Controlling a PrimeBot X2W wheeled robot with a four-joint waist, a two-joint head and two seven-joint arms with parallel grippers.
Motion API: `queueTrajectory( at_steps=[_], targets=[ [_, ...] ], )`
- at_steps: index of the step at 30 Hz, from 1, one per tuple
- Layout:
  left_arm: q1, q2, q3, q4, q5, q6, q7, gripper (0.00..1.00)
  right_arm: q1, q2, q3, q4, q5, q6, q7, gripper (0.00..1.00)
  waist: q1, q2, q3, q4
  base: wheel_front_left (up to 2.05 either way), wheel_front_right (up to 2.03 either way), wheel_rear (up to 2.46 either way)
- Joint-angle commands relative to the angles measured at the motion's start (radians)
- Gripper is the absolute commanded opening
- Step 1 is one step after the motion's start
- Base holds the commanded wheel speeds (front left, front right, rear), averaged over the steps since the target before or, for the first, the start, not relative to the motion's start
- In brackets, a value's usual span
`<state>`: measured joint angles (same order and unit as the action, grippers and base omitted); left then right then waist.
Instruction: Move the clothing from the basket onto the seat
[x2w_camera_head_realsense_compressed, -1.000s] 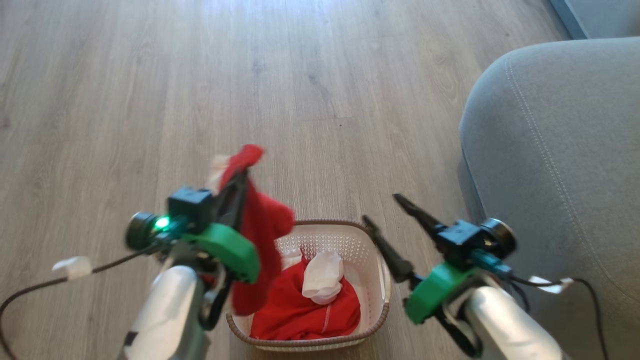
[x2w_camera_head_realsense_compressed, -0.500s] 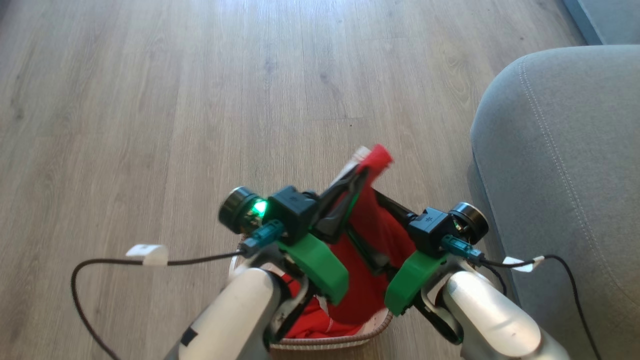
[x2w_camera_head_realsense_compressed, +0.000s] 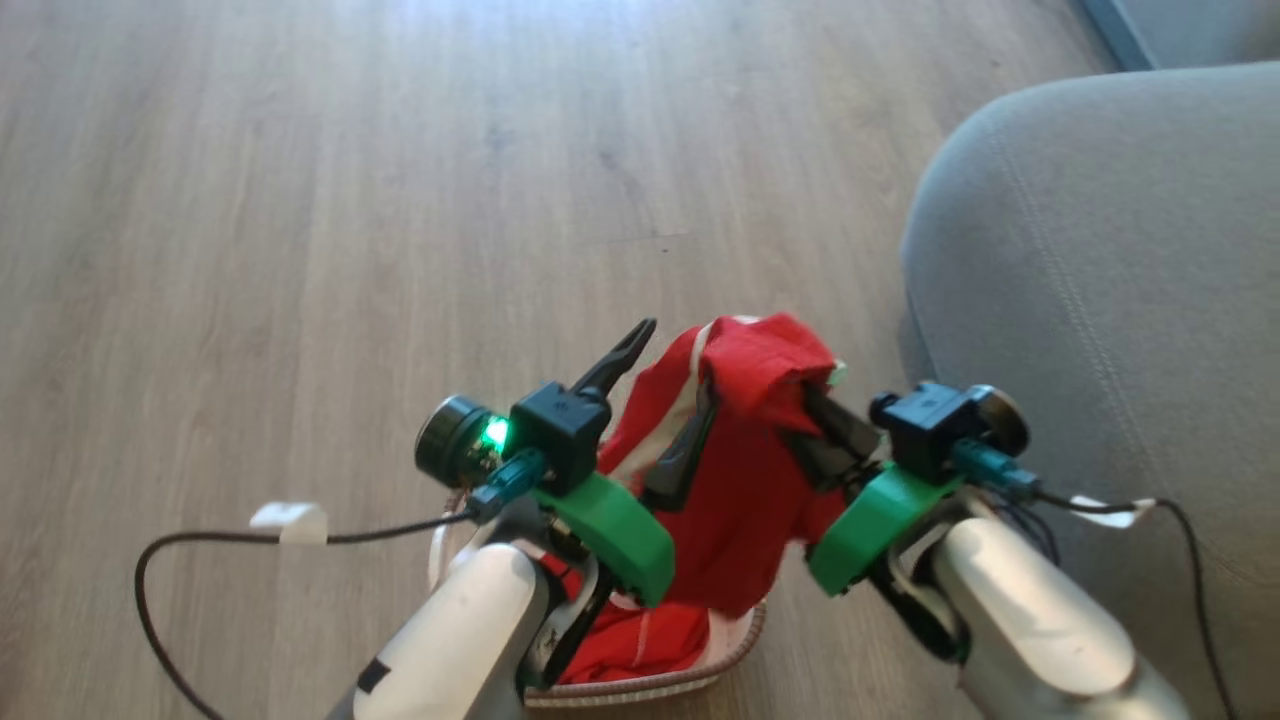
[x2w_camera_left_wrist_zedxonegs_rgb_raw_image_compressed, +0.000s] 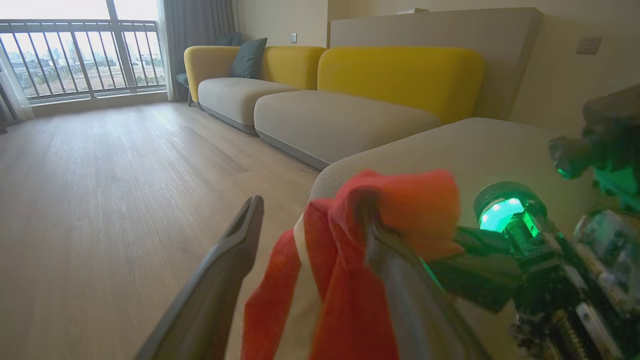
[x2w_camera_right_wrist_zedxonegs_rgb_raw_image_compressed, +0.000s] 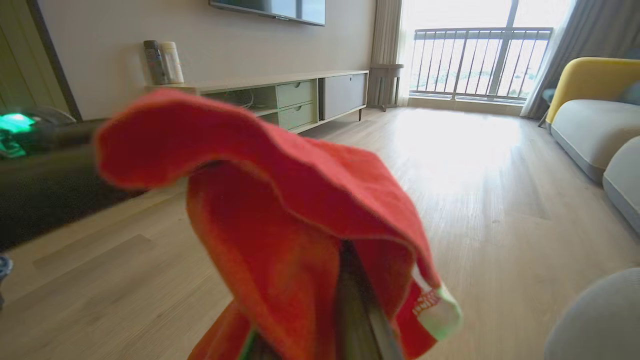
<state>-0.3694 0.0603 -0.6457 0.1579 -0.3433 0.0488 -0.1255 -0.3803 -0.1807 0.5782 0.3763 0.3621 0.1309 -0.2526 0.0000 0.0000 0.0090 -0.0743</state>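
Two grippers are meeting above the basket (x2w_camera_head_realsense_compressed: 640, 690), which is sitting at 6 o'clock in the head view on the wooden floor (x2w_camera_head_realsense_compressed: 300, 200). The right gripper (x2w_camera_head_realsense_compressed: 815, 405) is pinching the red garment (x2w_camera_head_realsense_compressed: 750, 470) near its top fold, with its fingers drawn together and buried in the fabric. In the right wrist view the cloth is draping over those fingers, and a small white tag (x2w_camera_right_wrist_zedxonegs_rgb_raw_image_compressed: 437, 310) is dangling at 5 o'clock.

The left gripper (x2w_camera_head_realsense_compressed: 678, 360) is standing wide apart. One finger (x2w_camera_head_realsense_compressed: 625, 355) is pointing free toward 1 o'clock, while the other is lying against the garment's white-striped side; in the left wrist view, cloth is hanging over it.

The garment is hanging between the two grippers, its lower end drooping over the basket, where more red clothing (x2w_camera_head_realsense_compressed: 600, 660) is lying. The seat (x2w_camera_head_realsense_compressed: 1100, 300) is spreading at 3 o'clock of the basket, just beside the right arm.
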Motion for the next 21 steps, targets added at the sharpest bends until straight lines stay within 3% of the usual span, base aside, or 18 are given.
queueTrajectory(
  at_steps=[1,10,21],
  targets=[
    [-0.018,0.007,0.037,-0.009,-0.005,0.005,-0.026,1.00,-0.015,-0.012,-0.012,-0.049,0.003,0.000,-0.009,0.00,0.0000,0.0000,-0.001,-0.033,0.00,0.00,0.00],
    [0.049,-0.005,0.026,0.154,-0.039,-0.036,-0.134,1.00,0.014,-0.104,-0.112,-0.153,-0.010,0.000,-0.009,0.00,0.0000,0.0000,0.008,-0.200,0.00,0.00,0.00],
    [0.088,-0.010,0.000,0.093,-0.039,-0.061,-0.136,1.00,0.068,-0.164,-0.191,-0.212,-0.012,0.000,-0.009,0.00,0.0000,0.0000,0.025,-0.298,0.00,0.00,0.00]
  ],
)
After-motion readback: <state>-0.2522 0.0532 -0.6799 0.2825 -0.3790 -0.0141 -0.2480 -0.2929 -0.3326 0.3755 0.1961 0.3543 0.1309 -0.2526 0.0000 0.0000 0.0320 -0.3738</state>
